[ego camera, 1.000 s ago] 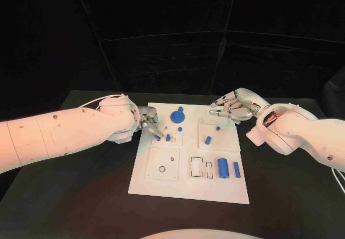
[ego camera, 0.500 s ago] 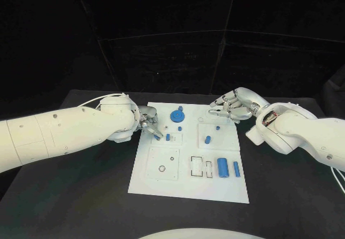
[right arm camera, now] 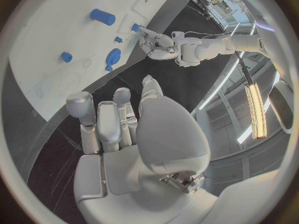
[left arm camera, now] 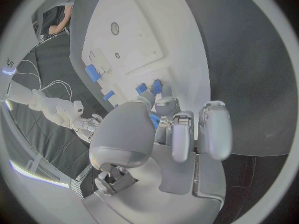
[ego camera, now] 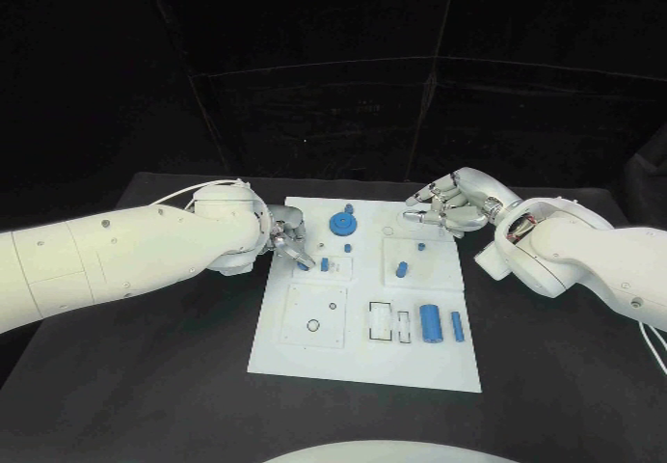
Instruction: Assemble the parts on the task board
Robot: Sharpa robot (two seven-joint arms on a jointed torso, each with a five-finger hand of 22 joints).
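1. The left hand [ego camera: 285,238] pinches a small blue part [ego camera: 305,262] at the task board [ego camera: 364,362]'s upper-left area, frame centre.
2. The right hand [ego camera: 447,209], fingers curled and holding nothing, hovers over the board's upper-right corner.

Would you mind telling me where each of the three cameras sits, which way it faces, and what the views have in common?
Head view: from the robot's head, looking down at the task board on the black table; both arms reach in, left hand and right hand.
Left wrist view: behind the left hand, facing the board.
Right wrist view: behind the right hand, facing the board.
Shared: the board's blue parts, and each wrist view catches the other hand.
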